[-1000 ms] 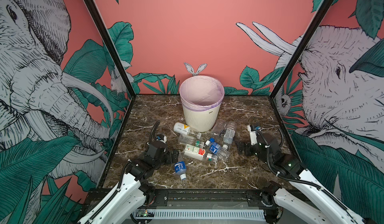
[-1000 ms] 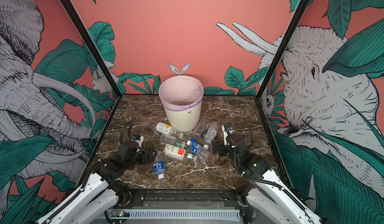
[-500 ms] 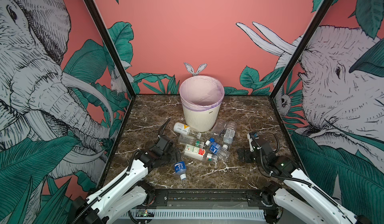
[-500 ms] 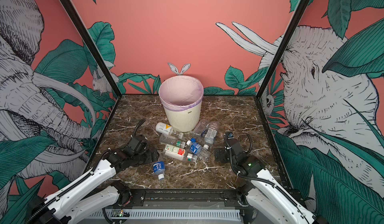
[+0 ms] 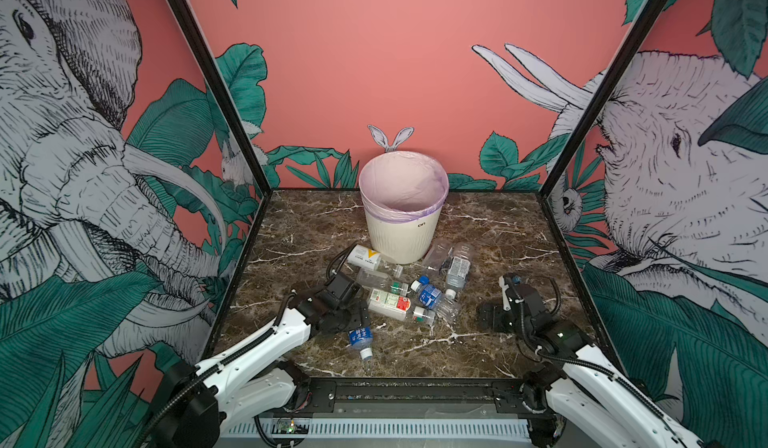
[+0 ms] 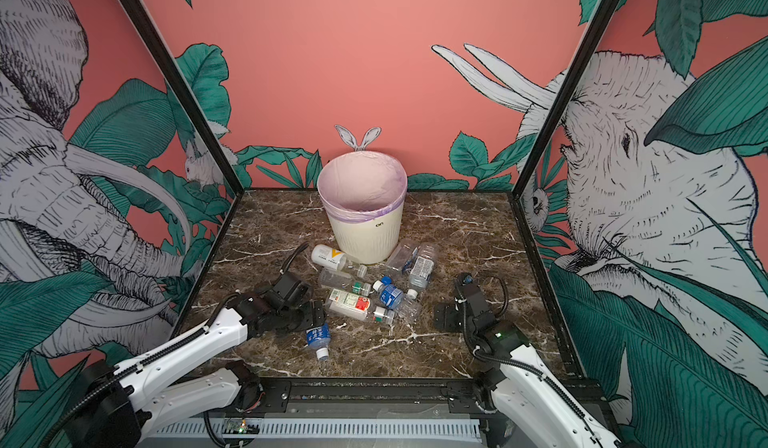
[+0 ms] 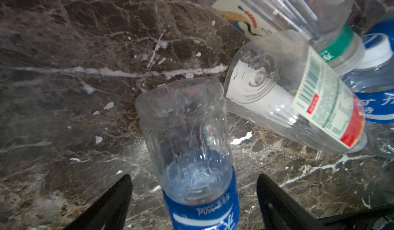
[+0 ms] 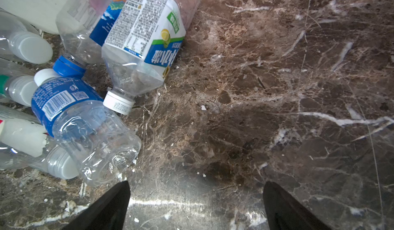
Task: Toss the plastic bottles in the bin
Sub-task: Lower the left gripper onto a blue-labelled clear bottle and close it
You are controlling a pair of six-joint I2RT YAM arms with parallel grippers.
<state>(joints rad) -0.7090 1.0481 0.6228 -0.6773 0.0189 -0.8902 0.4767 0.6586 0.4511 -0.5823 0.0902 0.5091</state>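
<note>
Plastic bottles [image 5: 388,302], clear, with blue, white or red-green labels, heaped mid-surface at 6 o'clock of the pink-lined cream bin [image 5: 401,234]; brown marble surface [image 5: 490,234], mural walls [image 5: 395,72], bare margins at 3 and 9 o'clock; left gripper [image 7: 194,177] wide open astride a blue-labelled bottle [image 7: 187,137], gripping nothing; right gripper [image 8: 195,184] wide open, empty.

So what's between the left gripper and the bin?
In both top views, three bottles: red-labelled bottle nearest the left gripper, clear green-capped bottle, then white yellow-labelled bottle by the bin.
</note>
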